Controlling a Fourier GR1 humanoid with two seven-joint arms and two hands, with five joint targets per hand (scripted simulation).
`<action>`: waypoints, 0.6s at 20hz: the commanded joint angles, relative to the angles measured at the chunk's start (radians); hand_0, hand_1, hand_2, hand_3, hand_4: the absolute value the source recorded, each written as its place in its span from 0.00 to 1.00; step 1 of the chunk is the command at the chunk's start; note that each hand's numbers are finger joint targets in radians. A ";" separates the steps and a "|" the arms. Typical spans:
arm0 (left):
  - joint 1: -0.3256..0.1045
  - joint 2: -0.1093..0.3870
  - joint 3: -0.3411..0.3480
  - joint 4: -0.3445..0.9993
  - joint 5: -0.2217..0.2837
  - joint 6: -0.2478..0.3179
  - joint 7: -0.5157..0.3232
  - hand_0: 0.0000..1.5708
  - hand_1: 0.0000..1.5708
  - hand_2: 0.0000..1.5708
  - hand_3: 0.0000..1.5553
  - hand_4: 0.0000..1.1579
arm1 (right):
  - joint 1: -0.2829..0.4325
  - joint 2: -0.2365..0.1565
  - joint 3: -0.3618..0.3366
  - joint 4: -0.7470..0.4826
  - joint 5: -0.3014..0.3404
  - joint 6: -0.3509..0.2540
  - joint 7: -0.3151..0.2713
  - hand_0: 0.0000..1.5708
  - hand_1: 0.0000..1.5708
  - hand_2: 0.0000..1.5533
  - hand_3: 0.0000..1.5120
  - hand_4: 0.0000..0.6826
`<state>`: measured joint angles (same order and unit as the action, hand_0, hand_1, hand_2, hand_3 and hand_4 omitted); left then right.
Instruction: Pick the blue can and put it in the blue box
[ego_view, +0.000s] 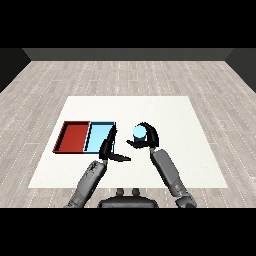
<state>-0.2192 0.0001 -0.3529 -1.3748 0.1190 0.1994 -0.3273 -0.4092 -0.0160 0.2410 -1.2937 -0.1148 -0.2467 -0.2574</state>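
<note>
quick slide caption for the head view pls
Right hand curled round the blue can beside the light blue tray; open left hand at that tray's edge.

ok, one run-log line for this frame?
phase: carry | right robot hand: curled round blue can, right of blue tray | left robot hand: open, over tray's right edge | red tray: left of blue
</note>
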 joint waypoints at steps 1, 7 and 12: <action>-0.062 0.000 -0.077 0.075 0.023 0.080 -0.021 0.00 0.00 0.00 0.00 0.00 | 0.034 0.015 0.084 0.019 -0.011 -0.047 -0.047 0.92 0.92 0.94 0.90 0.81; -0.126 0.000 -0.085 0.179 0.110 0.092 -0.021 0.00 0.00 0.00 0.00 0.00 | -0.005 0.003 -0.004 0.051 -0.030 0.058 -0.054 0.90 0.90 0.94 0.90 0.81; -0.129 0.000 -0.130 0.210 0.153 0.115 -0.067 0.00 0.00 0.00 0.00 0.00 | -0.046 0.016 0.066 0.010 -0.072 -0.016 -0.005 0.92 0.92 0.94 0.91 0.81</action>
<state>-0.3218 0.0038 -0.4337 -1.2229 0.2219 0.2859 -0.3566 -0.4825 -0.0047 0.2701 -1.2539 -0.1670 -0.2525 -0.2461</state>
